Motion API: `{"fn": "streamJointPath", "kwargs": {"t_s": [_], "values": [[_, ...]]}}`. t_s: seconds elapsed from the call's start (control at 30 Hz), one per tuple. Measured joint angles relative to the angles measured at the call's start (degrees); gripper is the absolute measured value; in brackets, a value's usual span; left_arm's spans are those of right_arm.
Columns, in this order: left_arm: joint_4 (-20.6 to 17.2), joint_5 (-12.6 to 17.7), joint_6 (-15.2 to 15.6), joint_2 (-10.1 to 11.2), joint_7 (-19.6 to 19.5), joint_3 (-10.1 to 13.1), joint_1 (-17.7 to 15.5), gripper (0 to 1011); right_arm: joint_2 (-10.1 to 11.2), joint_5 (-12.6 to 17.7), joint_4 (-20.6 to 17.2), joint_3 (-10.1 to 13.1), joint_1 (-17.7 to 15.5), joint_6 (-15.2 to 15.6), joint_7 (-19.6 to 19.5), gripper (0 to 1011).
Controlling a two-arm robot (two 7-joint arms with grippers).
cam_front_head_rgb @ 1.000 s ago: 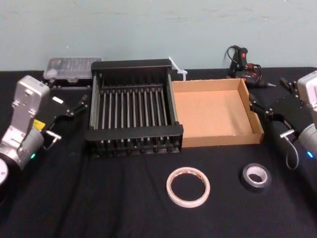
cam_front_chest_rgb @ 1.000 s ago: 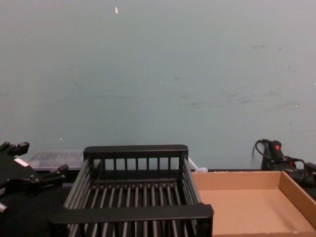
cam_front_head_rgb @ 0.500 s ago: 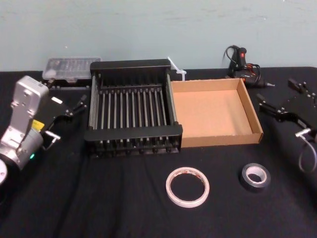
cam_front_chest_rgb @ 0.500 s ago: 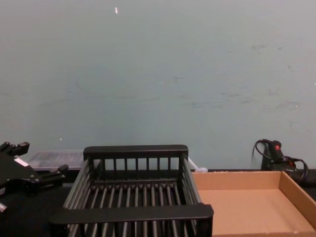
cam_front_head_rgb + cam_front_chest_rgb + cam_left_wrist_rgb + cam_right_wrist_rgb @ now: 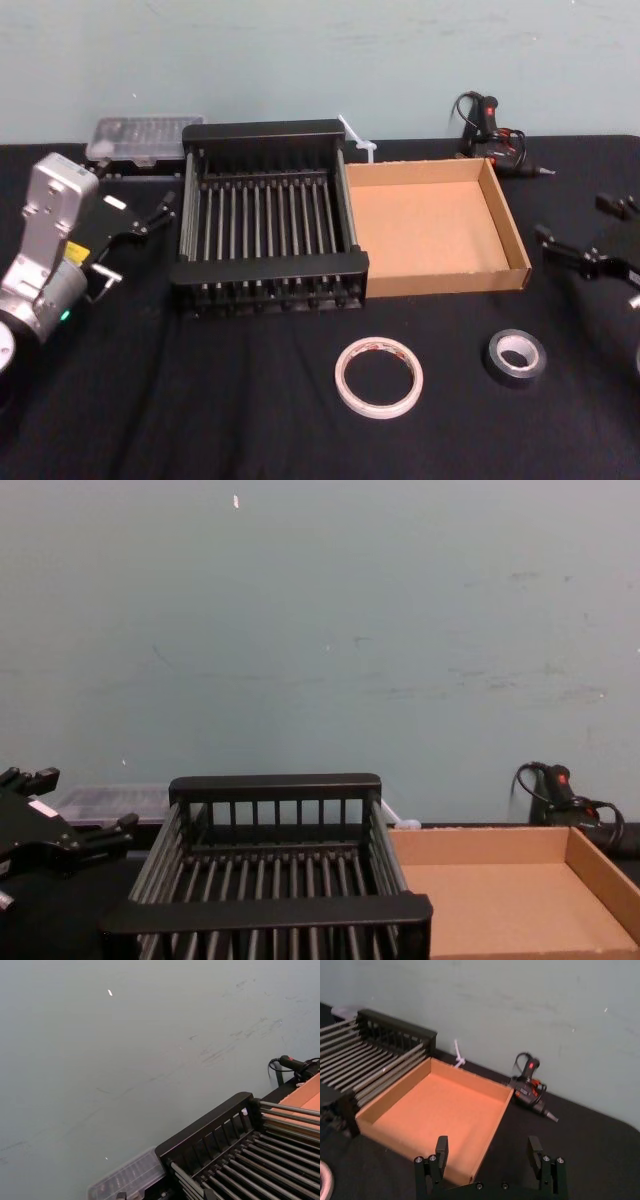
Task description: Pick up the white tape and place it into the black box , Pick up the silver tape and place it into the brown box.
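Your left tool and right tool gape empty; white tape and silver tape lie unboxed on the desk.

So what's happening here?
Nothing is held. The round white tape roll and the dull grey-silver tape roll lie in front of the black slatted crate and the shallow brown cardboard tray, both empty. The open right gripper hovers right of the tray; the open left gripper sits left of the crate.
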Motion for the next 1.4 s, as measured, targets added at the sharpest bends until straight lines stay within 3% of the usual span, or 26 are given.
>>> {"fn": "streamJointPath", "kwargs": {"t_s": [0.37,0.7,1.07,1.4], "values": [[0.0,0.0,0.0,0.0,0.0,0.0,0.0,1002,1.61,0.47,-2.16,1.81,-4.78,3.31,2.97,1002],[0.0,0.0,0.0,0.0,0.0,0.0,0.0,1001,1.04,1.79,-3.23,3.26,-6.99,6.47,4.85,1002],[0.0,0.0,0.0,0.0,0.0,0.0,0.0,1002,0.31,1.7,-3.48,3.63,-7.26,10.2,5.9,1002],[0.0,0.0,0.0,0.0,0.0,0.0,0.0,1001,-0.16,0.21,-2.57,2.42,-6.21,12.84,6.62,1003]]}}
